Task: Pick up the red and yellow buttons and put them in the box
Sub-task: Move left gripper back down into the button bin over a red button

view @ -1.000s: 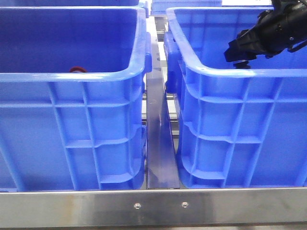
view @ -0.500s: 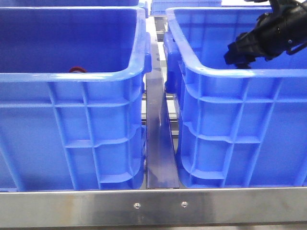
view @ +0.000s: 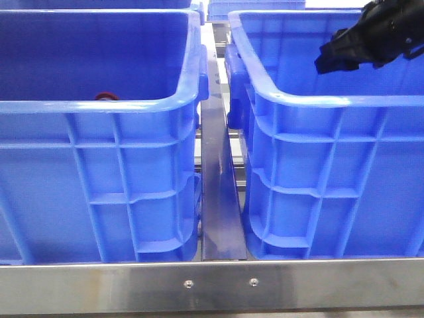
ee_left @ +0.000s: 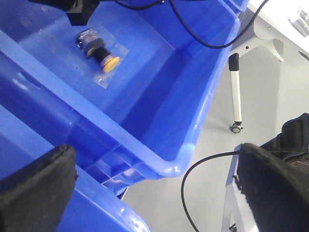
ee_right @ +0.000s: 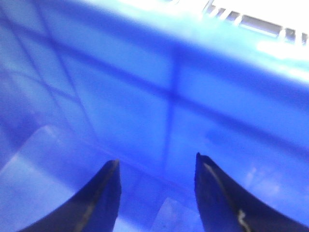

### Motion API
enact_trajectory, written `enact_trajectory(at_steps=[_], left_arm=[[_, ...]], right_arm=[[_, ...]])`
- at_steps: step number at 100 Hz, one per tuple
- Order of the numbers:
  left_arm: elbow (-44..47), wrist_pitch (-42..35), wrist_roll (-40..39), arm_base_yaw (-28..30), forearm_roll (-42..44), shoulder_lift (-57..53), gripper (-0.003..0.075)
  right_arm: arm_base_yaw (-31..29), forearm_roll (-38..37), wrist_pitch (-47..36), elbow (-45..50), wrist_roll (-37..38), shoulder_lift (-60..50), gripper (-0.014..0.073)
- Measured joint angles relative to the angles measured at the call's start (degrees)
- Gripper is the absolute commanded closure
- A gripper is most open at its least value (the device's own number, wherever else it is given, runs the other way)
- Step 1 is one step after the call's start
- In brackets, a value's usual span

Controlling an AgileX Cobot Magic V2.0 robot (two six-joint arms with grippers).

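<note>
blue crates (view: 99, 165), yellow button (ee_left: 111, 63)

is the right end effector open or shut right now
Open: in the right wrist view the right end effector shows blue crate wall between its parted fingers, nothing held.

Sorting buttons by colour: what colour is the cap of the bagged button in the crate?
Yellow, on a dark body; the button shows best in the left wrist view.

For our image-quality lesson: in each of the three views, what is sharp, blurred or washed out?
Front view: crisp, soft glare on the right crate rim. Left wrist view: yellow button sharp, the near finger blurred. Right wrist view: blurred throughout, top strip overexposed to white, the crate wall hazy behind the right end effector.
</note>
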Motion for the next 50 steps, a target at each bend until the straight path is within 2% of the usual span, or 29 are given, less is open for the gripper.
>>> enact_trajectory(at_steps=[12, 33, 42, 50], left_arm=[[0.0, 0.0, 0.0, 0.0, 0.0, 0.0, 0.0084], [-0.25, -1.66, -0.58, 0.6, 1.35, 0.0, 0.0084], [-1.93, -4.01, -4.87, 1.87, 5.98, 0.0, 0.0084], [-3.94, -6.75, -12.96, 2.88, 12.74, 0.0, 0.0084]], right_arm=[[0.0, 0.0, -0.53, 1.58, 0.96, -3.17, 0.0223], [0.0, 0.0, -3.33, 8.51, 2.12, -13.45, 0.0347], [0.0, 0.0, -3.82, 11.61, 2.21, -18.26, 0.0349], [0.0, 0.0, -3.95, 13.75, 2.21, -21.85, 0.0349]])
